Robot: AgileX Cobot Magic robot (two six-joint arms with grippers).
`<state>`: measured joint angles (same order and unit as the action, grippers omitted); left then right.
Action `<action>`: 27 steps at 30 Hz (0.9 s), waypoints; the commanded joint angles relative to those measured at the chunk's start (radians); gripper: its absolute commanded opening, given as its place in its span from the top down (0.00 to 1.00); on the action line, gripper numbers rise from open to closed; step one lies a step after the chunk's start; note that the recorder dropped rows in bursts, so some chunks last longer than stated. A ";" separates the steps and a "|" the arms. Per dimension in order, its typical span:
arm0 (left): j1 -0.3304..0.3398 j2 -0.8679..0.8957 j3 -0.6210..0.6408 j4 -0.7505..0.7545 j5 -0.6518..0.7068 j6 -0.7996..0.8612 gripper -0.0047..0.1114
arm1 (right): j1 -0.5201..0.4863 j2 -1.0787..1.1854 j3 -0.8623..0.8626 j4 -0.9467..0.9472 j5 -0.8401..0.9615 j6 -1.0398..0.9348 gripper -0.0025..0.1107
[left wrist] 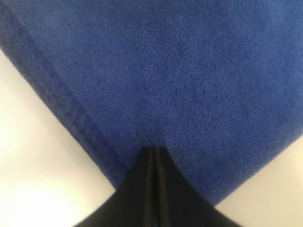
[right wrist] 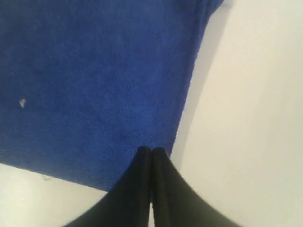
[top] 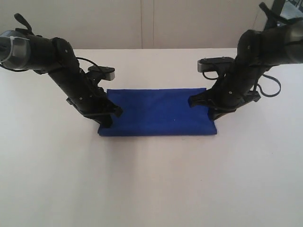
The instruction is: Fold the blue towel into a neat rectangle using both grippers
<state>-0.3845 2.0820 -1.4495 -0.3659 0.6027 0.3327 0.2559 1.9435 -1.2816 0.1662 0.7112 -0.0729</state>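
Left gripper (left wrist: 155,151): clenched, both black fingers pressed flat together with only a hairline seam between; tips down on the blue towel (top: 158,112) just inside a corner, close to its stitched hem (left wrist: 52,94); slight pucker in the pile at the tips; cloth pinched or merely touched: cannot tell

Right gripper (right wrist: 151,150): likewise clenched, fingers tight together, tips at the towel's side edge near a corner, partly over cloth, partly over bare table (top: 151,189); any cloth caught between them: cannot tell

Blue towel: folded to a long, flat rectangle, lying mid-table in the exterior view, long sides running across, near edge showing some thickness; left gripper at its near left corner, right gripper at its right short edge; small pale speck (right wrist: 22,102) on the upper face, on the right gripper's half

Arms: black, jointed, slanting down and inward from the upper left and upper right of the exterior view; silver band (top: 10,47) on the left arm's upper section; looped black cable (top: 272,87) beside the right arm; left wrist module (top: 105,72) and right wrist module (top: 214,64), both grey-tipped, near the towel's far corners

Table: white, plain; pale wall (top: 142,23) behind
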 commanded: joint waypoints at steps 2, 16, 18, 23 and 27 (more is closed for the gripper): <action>0.003 0.004 0.007 0.100 0.063 0.003 0.96 | -0.006 -0.093 -0.002 -0.021 -0.011 0.006 0.98; 0.003 -0.010 0.007 0.161 0.143 -0.046 0.96 | -0.006 -0.115 -0.002 -0.069 -0.009 0.033 0.98; 0.003 -0.015 0.007 0.167 0.152 -0.046 0.96 | -0.006 -0.115 -0.002 -0.069 -0.009 0.033 0.98; 0.003 -0.025 0.007 0.223 0.166 -0.046 0.96 | -0.006 -0.115 -0.002 -0.069 -0.009 0.033 0.98; 0.003 -0.029 0.007 0.229 0.173 -0.048 0.96 | -0.006 -0.115 -0.002 -0.069 -0.009 0.033 0.98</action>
<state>-0.3845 2.0584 -1.4542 -0.1600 0.7371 0.2943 0.2559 1.8386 -1.2816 0.1063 0.7013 -0.0452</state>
